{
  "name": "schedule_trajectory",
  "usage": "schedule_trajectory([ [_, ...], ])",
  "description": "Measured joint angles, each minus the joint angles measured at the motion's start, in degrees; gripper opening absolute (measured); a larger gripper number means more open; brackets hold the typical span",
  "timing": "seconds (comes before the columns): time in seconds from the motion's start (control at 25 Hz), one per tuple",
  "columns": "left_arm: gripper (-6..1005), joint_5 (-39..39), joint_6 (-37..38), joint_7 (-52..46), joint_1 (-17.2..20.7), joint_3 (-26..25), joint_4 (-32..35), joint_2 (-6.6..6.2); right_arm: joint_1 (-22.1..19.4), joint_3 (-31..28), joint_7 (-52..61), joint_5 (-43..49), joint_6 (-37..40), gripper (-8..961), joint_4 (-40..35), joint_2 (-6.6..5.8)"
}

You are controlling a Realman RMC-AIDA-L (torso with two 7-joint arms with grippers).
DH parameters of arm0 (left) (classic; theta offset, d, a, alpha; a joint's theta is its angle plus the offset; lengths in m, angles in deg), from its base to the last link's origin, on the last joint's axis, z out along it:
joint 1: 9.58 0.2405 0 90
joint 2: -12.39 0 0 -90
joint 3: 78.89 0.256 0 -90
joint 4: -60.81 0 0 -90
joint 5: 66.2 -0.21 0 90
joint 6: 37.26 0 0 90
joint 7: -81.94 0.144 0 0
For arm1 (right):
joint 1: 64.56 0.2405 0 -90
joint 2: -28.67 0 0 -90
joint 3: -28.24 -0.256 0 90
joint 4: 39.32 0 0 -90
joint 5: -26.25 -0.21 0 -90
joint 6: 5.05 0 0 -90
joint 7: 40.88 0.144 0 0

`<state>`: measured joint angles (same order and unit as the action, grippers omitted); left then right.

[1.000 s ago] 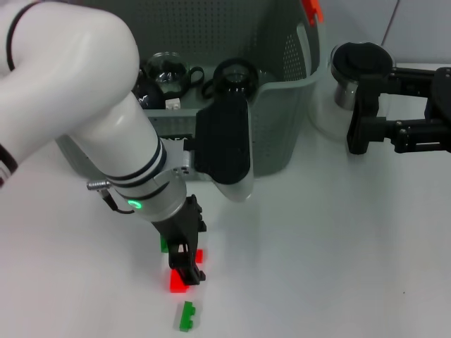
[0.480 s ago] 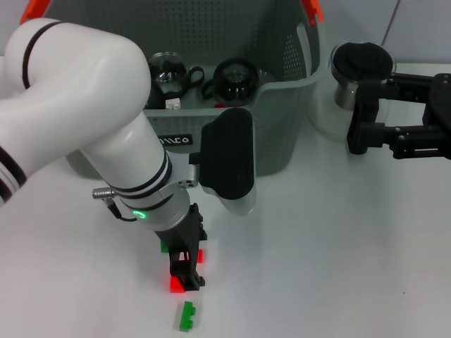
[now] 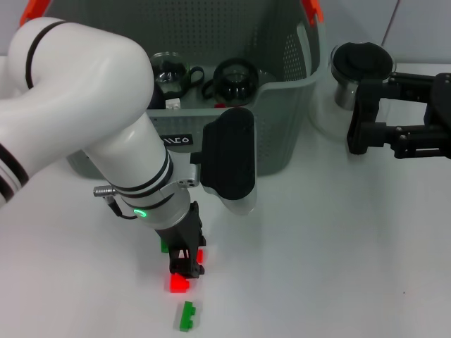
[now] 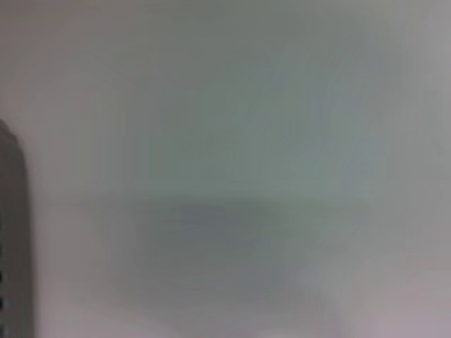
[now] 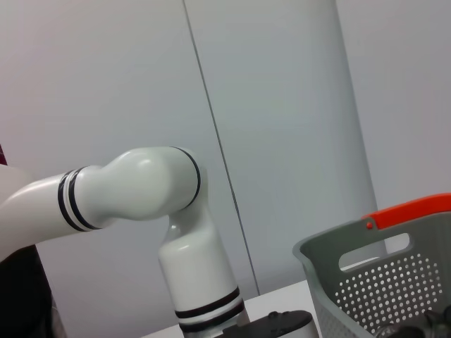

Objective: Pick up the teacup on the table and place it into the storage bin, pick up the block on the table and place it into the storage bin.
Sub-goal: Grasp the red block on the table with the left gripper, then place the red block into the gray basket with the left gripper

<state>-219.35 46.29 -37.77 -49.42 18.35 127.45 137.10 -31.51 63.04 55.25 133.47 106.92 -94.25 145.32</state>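
Head view first: your left gripper (image 3: 186, 266) is down on the tabletop (image 3: 324, 246) at about 7 o'clock in the picture, its black fingers pointing straight down over a small cluster of blocks. A red block (image 3: 177, 282) lies just at the fingertips, on their 6 o'clock side; whether the fingers are pinching anything you cannot tell from here, since they hide what is between them. A bit of green (image 3: 164, 246) peeks out at the gripper's 10 o'clock, and a second red piece (image 3: 200, 256) shows at its 3 o'clock. A separate green block (image 3: 187, 316) lies apart, further toward 6 o'clock. The storage bin (image 3: 282, 105) stands at 12 o'clock, grey-green and perforated, an orange-red handle top (image 3: 312, 10) at its upper corner and a black label (image 3: 175, 140) on the near wall. Two dark teacups (image 3: 235, 77) rest inside it. Your right gripper (image 3: 356, 127) hangs off at 3 o'clock, beside the bin, jaws spread apart with nothing between them. A dark-lidded metal cup (image 3: 356, 70) stands behind it.

Left wrist view: only a blurred pale surface, nothing to tell apart.

Right wrist view: you see the white left arm (image 5: 141, 197) with its black rings against a wall, and the bin's rim (image 5: 366, 246) with its orange-red top.
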Motion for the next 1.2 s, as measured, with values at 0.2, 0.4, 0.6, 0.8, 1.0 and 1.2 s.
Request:
schedule_trajectory([
  [0.2,477,-0.69,-0.80,-0.01,-0.29,0.33,-0.95,0.00,0.00,-0.48,-0.39,0.01,0.00,879,0.20,-0.03],
  [0.4,440,-0.91,-1.01,-0.05,-0.48,0.79,-1.22,0.00,0.00,-0.70,-0.59,0.00,0.00,879,0.53,-0.03],
  [0.6,428,-1.07,-1.20,-0.11,-0.63,1.59,-1.24,0.00,0.00,-0.70,-0.60,0.00,-0.11,880,0.53,-0.06],
  [0.8,322,-1.26,-1.17,-0.18,-1.09,1.99,-1.33,-0.05,-0.05,-1.02,-0.70,0.00,-0.24,879,0.53,-0.10],
  [1.0,216,-0.96,-0.44,-0.25,-1.77,1.50,-1.22,-0.24,-0.08,-1.29,-0.80,0.01,-0.27,879,0.58,-0.21],
  [1.2,201,-1.06,0.31,-0.26,-2.14,1.38,-1.24,-0.30,-0.14,-1.43,-1.07,0.00,-0.32,878,0.66,-0.28],
])
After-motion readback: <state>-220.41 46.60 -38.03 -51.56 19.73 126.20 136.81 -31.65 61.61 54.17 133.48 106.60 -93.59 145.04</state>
